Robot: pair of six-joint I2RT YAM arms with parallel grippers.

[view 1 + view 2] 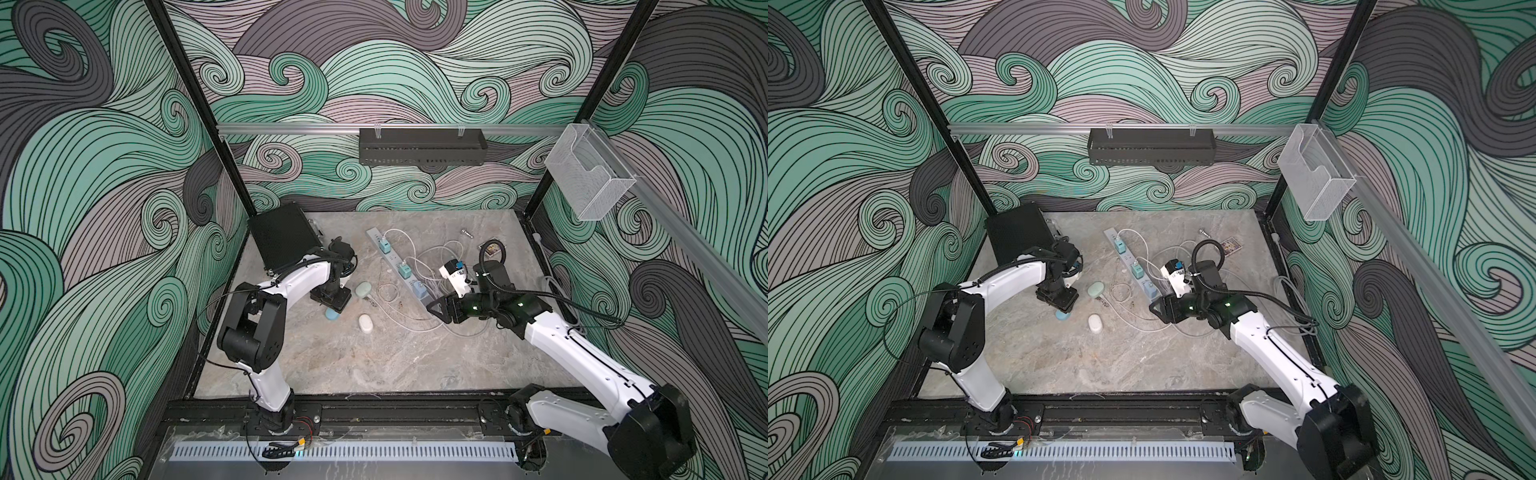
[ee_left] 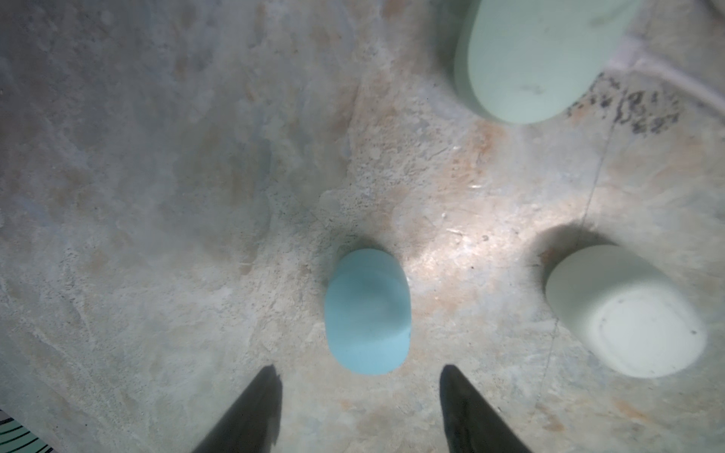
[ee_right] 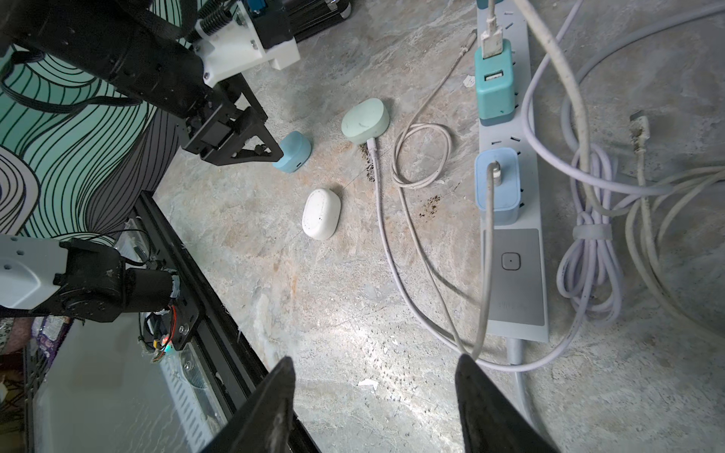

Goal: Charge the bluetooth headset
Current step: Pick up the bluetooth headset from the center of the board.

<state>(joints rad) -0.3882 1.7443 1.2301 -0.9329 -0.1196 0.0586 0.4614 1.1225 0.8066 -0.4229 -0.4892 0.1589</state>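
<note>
Fingers [image 2: 251, 415] of the left gripper [image 2: 359, 372] are standing apart with nothing between them. They are pointing down and hovering just by the blue headset case [image 2: 367, 313]. Whether the tips are touching it cannot be told.

Taking the back wall as 12 o'clock, the blue case is lying flat on the marble table [image 1: 332, 365], at about 9 o'clock from the table's middle in both top views. The mint-green case [image 1: 364, 289] is lying at about 1 o'clock from the blue one, near but apart, and a white cable [image 3: 378, 188] is sitting plugged into its end. The white case [image 1: 365, 323] is resting at 3 o'clock from the blue one, also apart.

Farther right, the grey power strip [image 1: 397, 264] is running aslant from 11 o'clock to 5 o'clock. It is carrying adapters, among them a teal adapter [image 3: 493, 86] and a pale blue adapter [image 3: 497, 184], each with a cable in it. Loose cables [image 3: 586, 235] are lying tangled on its 3 o'clock side.

The right gripper [image 3: 376, 359] is hanging by the near end of the strip, at 3 o'clock from the white case. Its fingers [image 3: 266, 408] are spread wide and gripping nothing. One cable is passing close by a fingertip in the right wrist view, and contact cannot be told.
</note>
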